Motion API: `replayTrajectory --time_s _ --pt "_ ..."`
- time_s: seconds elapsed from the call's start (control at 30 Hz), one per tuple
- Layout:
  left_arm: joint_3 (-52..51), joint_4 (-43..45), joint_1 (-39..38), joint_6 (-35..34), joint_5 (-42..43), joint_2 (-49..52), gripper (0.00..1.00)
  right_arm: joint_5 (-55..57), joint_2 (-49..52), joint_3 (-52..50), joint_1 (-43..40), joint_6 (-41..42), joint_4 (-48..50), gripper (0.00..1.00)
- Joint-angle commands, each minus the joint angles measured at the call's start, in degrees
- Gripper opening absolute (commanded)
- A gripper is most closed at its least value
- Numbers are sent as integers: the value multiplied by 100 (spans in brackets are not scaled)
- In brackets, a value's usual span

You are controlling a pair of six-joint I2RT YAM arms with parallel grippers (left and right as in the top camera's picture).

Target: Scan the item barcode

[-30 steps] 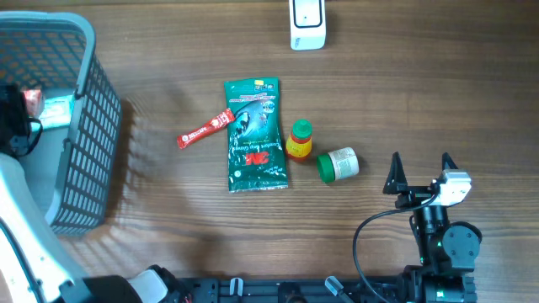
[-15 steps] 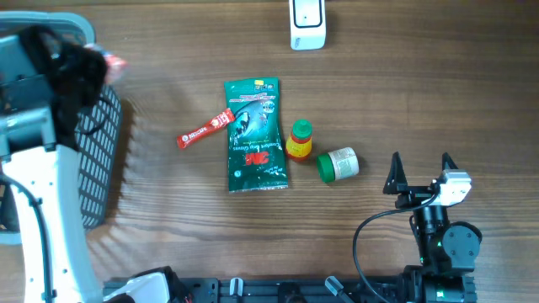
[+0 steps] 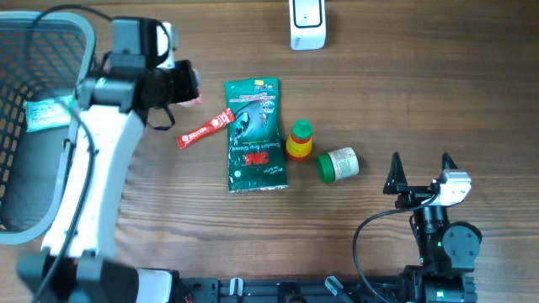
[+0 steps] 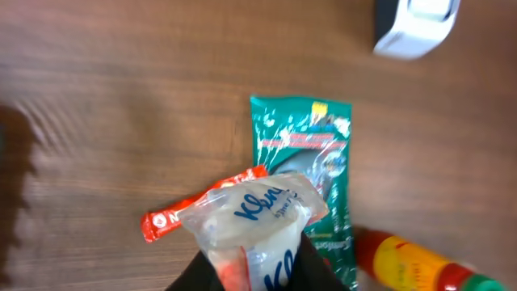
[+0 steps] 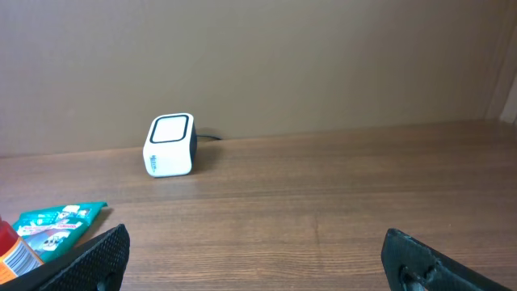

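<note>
My left gripper (image 4: 254,271) is shut on a clear plastic pack (image 4: 254,218) with blue lettering and a red patch, held above the table. In the overhead view the left gripper (image 3: 189,84) hangs just right of the basket, above the red sachet (image 3: 205,129). Little of the pack shows there, and no barcode shows in any view. The white scanner box (image 3: 307,23) stands at the table's far edge, also in the left wrist view as the scanner (image 4: 416,24). My right gripper (image 3: 418,168) rests open at the near right, nothing between its fingers.
A grey mesh basket (image 3: 25,25) stands at the far left with a labelled packet inside. On the table lie a green packet (image 3: 255,135), a red and yellow bottle with a green cap (image 3: 299,140) and a small jar with a green lid (image 3: 338,164).
My left arm has come out of the basket and swung right over the table with the pack in its grip. The right arm has not moved.
</note>
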Motion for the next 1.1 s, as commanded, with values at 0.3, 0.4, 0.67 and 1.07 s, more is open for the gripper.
replayTrajectory --time_s 0.3,0.4,0.67,1.07 --pt "39 -31 -111 1237 -13 1967 8 79 -13 -15 -9 -42 11 100" --pt "35 -44 -243 1672 -11 2343 10 81 -13 -15 -9 -39 11 100" --pt "35 -107 -662 2151 -24 2608 34 81 -13 -15 -9 -39 11 100" --pt "68 -260 -758 2142 -142 2433 100 81 -13 -15 -9 -39 11 100"
